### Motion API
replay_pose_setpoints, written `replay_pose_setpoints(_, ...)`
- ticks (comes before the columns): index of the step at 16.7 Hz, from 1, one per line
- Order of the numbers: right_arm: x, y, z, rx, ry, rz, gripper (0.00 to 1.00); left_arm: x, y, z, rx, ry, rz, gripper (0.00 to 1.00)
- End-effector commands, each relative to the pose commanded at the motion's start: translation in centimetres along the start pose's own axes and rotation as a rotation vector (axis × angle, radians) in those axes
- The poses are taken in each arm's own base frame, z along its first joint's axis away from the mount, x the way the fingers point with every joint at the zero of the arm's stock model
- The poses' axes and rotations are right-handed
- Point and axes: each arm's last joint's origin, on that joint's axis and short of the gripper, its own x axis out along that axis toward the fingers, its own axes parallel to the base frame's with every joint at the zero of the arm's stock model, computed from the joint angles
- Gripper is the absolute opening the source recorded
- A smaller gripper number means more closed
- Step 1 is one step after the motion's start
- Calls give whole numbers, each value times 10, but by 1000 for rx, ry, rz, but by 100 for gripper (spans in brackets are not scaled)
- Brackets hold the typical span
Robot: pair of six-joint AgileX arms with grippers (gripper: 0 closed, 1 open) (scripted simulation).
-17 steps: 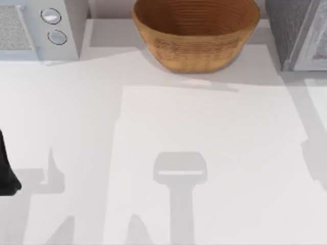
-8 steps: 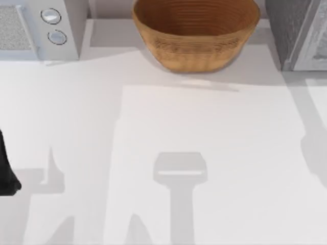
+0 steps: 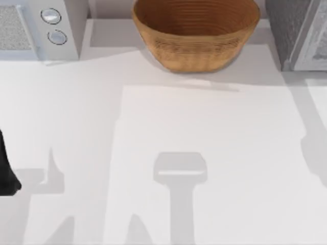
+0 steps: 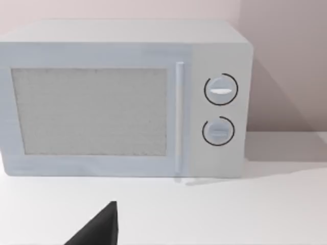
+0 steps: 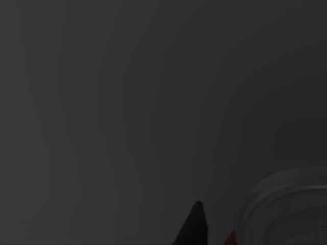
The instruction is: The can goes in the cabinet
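nothing has moved on the white table (image 3: 214, 153) (right wrist view dark); tool states: cannot tell.

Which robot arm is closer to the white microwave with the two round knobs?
The left arm. Its dark tip sits at the table's left edge, on the side where the microwave stands, and its wrist camera faces the microwave's door. The right wrist view is dark.

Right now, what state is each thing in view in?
Microwave: door shut, standing at the table's far left.
Basket: upright, nothing visible inside.
Cabinet: at the far right; door state unclear.
Can: silver top and red edge seen in the dark right wrist view, beside a dark finger.
Left arm: parked at the table's left edge.
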Motion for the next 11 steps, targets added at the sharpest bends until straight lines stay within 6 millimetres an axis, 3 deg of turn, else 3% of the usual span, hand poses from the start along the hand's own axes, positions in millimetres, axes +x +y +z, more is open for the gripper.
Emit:
replay_pose_setpoints(5, 0, 0, 0, 0, 0, 0, 98, 0, 0, 0, 0, 0, 0, 100)
replay_pose_setpoints(11, 0, 0, 0, 0, 0, 0, 100, 0, 0, 0, 0, 0, 0, 100)
